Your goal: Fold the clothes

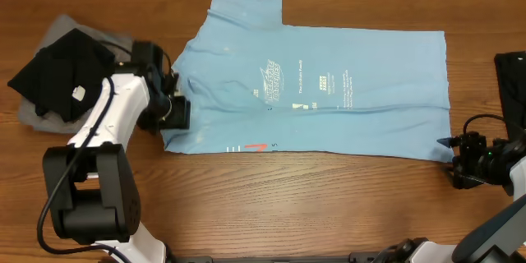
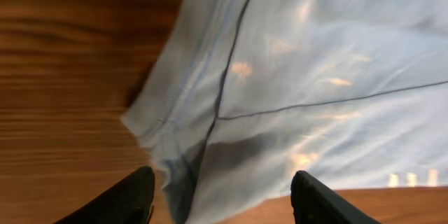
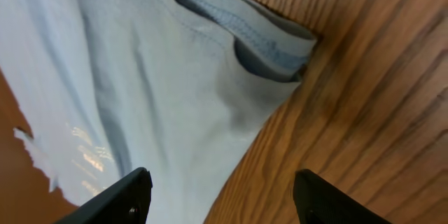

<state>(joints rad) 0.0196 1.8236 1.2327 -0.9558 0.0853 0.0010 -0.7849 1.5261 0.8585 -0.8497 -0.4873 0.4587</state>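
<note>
Dark fingertips of the left gripper (image 2: 222, 189) stand wide apart at the bottom of its wrist view. The jaws are open and hold nothing, and a stitched seam (image 2: 225, 77) and an edge of the sky-blue T-shirt (image 1: 329, 90) lie just beyond them. The right gripper (image 3: 222, 189) is likewise spread open and empty over the shirt's near right corner, where the hem (image 3: 259, 38) shows two layers lying together.

Seen from overhead, the shirt lies flat across the middle of the table (image 1: 288, 214), one sleeve pointing to the far edge and its white lettering (image 1: 300, 82) facing up. Each gripper sits at one end of its near edge.

The cloth looks thin, light and limp. It will likely sag and crease when lifted and slide easily over the wood. The doubled hem corner and the seamed edge seem the firmest places to pinch, taking both layers at once.

The tabletop is smooth brown wood grain. A pile of black and grey garments (image 1: 57, 74) rests at the left, well apart from the shirt, and another dark item (image 1: 511, 78) shows at the right edge.
</note>
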